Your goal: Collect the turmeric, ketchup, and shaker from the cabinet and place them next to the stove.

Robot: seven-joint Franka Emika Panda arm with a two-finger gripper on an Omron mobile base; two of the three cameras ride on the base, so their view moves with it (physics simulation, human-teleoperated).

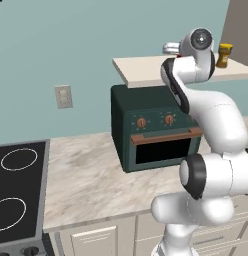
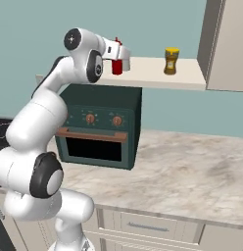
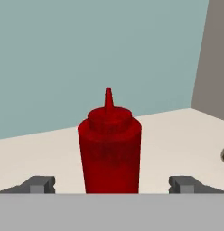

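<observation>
I have the gripper (image 3: 112, 184) spread wide around the ketchup (image 3: 109, 151) on the cabinet (image 2: 148, 73) shelf; next I judge closing squarely on its body.

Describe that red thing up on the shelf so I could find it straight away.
Find the dark green toaster oven; right above it runs a pale cream shelf. On its left part stands the ketchup, a slim red squeeze bottle with a pointed nozzle, between the open pincer tips. The jar to its right is taller than wide and brown with a yellow lid.
</observation>
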